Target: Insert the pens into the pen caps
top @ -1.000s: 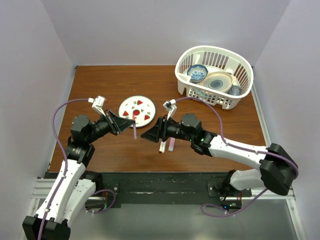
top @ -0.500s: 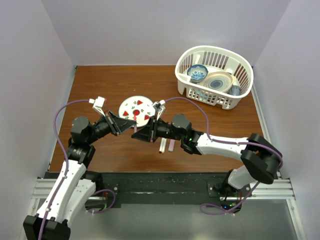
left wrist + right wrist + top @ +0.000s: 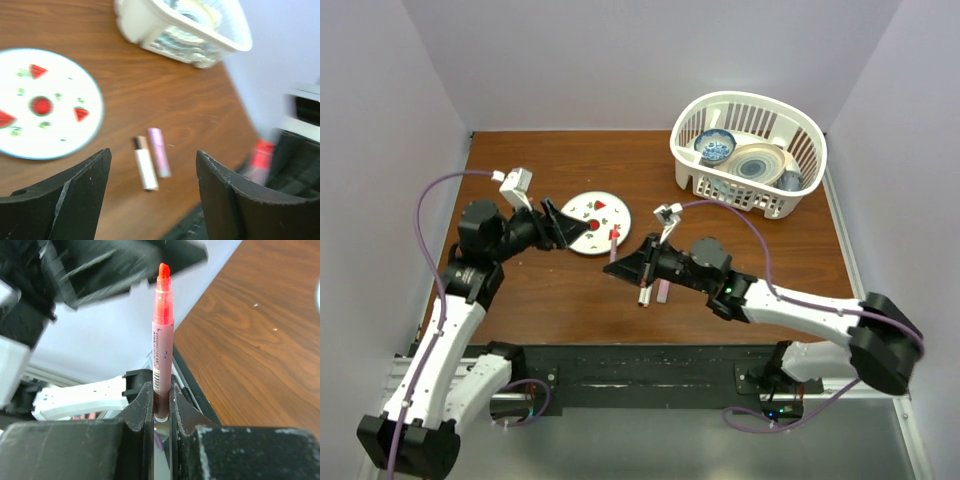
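A: On the brown table (image 3: 520,160), biggest things first: what sits there?

B: The white basket (image 3: 760,204) of dishes is at the far right corner. The watermelon-print plate (image 3: 588,205) is left of centre. Neither matters to the job.

A: And the arms?

B: That's where the change is. A second ago the left gripper (image 3: 575,225) was clamped on the reddish pen (image 3: 162,325) while the right gripper (image 3: 161,396) came in towards it. Now the left jaws stand spread and empty, drawn back over the plate. The right jaws are pressed onto the pen, pinching its lower end.

A: So the handover is done?

B: It looks so. The pen is up off the table, between the two grippers. From the right wrist it stands straight, with its orange-red tip bare.

A: The other pens?

B: The white pen (image 3: 145,169) and the pale pink pen (image 3: 159,159) lie side by side on the wood. They are near the plate and close by the right gripper.

A: Caps?

B: I can't pick out a loose cap anywhere in these views. My guess is that the freed left gripper must now fetch one and bring it to that bare tip. That step is not yet begun.
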`<state>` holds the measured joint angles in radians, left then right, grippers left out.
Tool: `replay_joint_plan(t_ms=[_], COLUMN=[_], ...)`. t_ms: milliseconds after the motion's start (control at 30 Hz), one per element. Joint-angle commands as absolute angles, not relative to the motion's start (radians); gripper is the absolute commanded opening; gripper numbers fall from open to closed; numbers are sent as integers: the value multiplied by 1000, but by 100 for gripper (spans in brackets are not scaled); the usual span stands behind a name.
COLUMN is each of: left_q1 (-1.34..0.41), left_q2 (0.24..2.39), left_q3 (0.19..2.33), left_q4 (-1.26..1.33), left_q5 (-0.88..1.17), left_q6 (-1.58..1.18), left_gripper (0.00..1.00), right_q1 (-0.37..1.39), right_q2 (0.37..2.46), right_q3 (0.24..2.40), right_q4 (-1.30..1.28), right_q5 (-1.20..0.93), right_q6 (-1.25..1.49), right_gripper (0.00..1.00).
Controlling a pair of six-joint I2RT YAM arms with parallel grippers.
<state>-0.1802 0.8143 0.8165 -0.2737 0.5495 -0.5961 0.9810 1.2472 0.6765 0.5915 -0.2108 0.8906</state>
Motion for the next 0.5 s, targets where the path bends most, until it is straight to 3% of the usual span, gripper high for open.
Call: replay_joint_plan(t_ms=[0, 233, 300, 400, 467], left_q1=[-183, -176, -143, 88, 126], left_q2=[948, 1296, 1411, 1512, 1534], left_q3=[948, 1233, 1288, 1359, 1330], left_q4=[-428, -534, -535, -525, -483], left_q5=[318, -93, -244, -128, -66], left_q6=[-230, -5, -93, -410, -549], left_gripper=[72, 72, 73, 71, 68], right_q1=[982, 982, 982, 980, 982], right_q2=[1034, 718, 648, 609, 597], right_q3=[643, 632, 635, 655, 669], right_q4=[372, 25, -26, -100, -127], right_q5=[-94, -20, -2, -2, -2], right_q6=[796, 732, 726, 716, 707], right_gripper=[0, 0, 0, 0, 0])
